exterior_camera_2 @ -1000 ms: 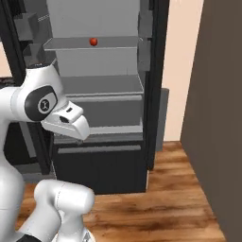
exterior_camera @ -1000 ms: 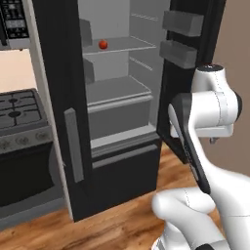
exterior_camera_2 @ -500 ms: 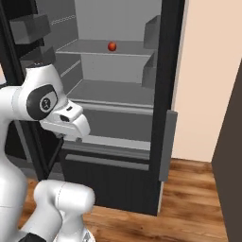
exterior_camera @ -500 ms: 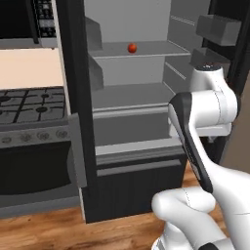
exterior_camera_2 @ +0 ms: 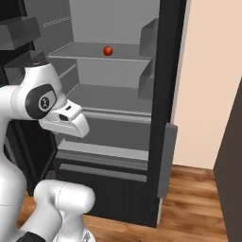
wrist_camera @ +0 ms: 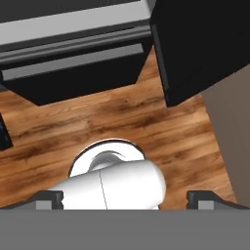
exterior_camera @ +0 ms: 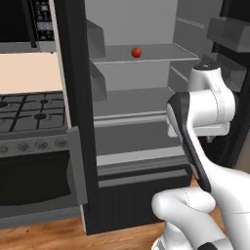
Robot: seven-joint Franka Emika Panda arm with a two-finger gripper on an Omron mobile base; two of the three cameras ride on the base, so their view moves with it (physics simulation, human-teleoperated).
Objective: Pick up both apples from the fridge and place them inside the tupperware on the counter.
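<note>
Fridge [exterior_camera: 141, 97] open, grey shelves visible to both base cameras, thick black door [exterior_camera_2: 168, 94] swung wide. Black stove [exterior_camera: 29, 110] just left of it; wood floor [wrist_camera: 122, 117] below. White arm [exterior_camera: 205, 107] folded in front of the lower shelves, hand aimed down at the floor. Gripper [wrist_camera: 125, 197] spread wide, fingertips [wrist_camera: 49, 197] far apart, holding nothing. Red apple [exterior_camera: 136, 52] alone on the upper shelf [exterior_camera_2: 101, 52], well above the arm.

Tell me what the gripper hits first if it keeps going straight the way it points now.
Probably the wooden floor in front of the fridge: the gripper points straight down, fingertips wide apart, though the robot's own white base lies close to that line.
</note>
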